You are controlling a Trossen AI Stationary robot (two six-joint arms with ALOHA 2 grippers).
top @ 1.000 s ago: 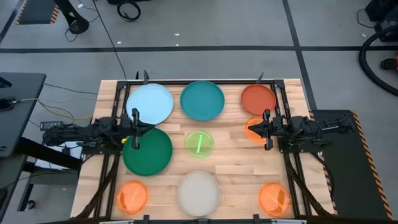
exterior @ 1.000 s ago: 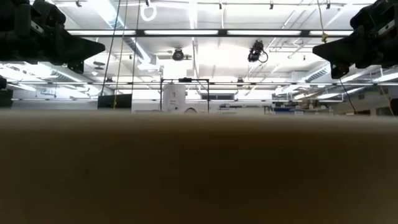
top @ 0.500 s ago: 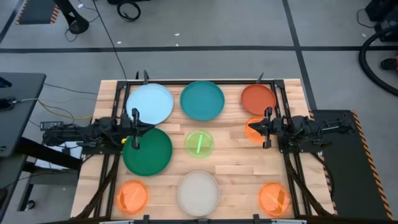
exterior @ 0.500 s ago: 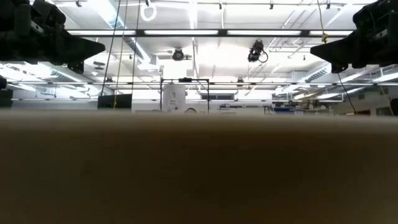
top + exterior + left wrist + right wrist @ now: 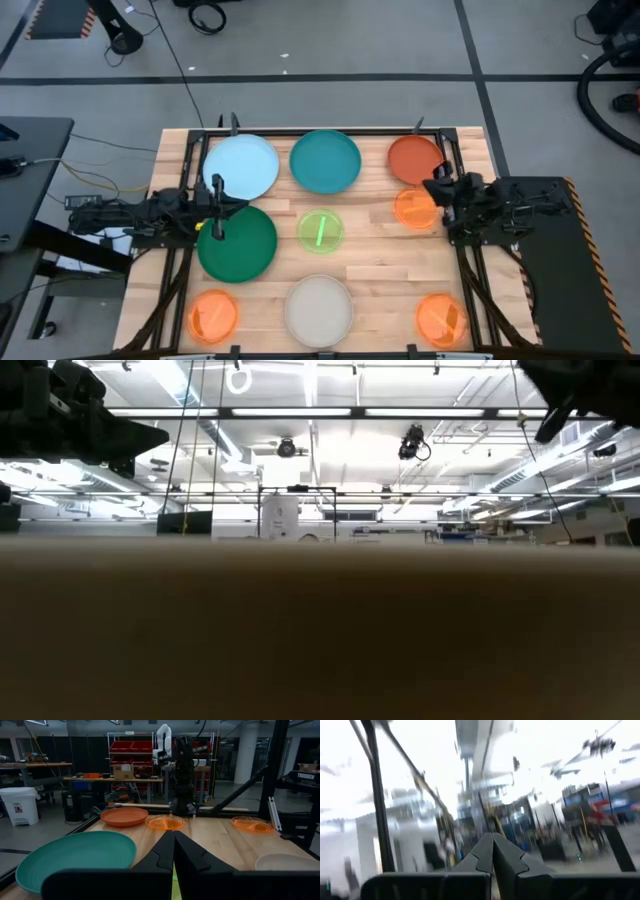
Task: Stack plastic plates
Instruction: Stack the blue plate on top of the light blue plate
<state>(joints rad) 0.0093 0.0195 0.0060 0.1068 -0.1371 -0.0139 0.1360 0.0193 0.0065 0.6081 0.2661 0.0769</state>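
Both hands closed, empty: left hand (image 5: 217, 208), right hand (image 5: 437, 185); round glossy plates (image 5: 325, 161).

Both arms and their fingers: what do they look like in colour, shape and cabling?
Both arms are dark, near black, built of blocky jointed segments. The left gripper and right gripper each end in two black fingers that taper to a wedge. Dark cabling trails from the left arm off the table edge. A small yellow patch shows on the left wrist.
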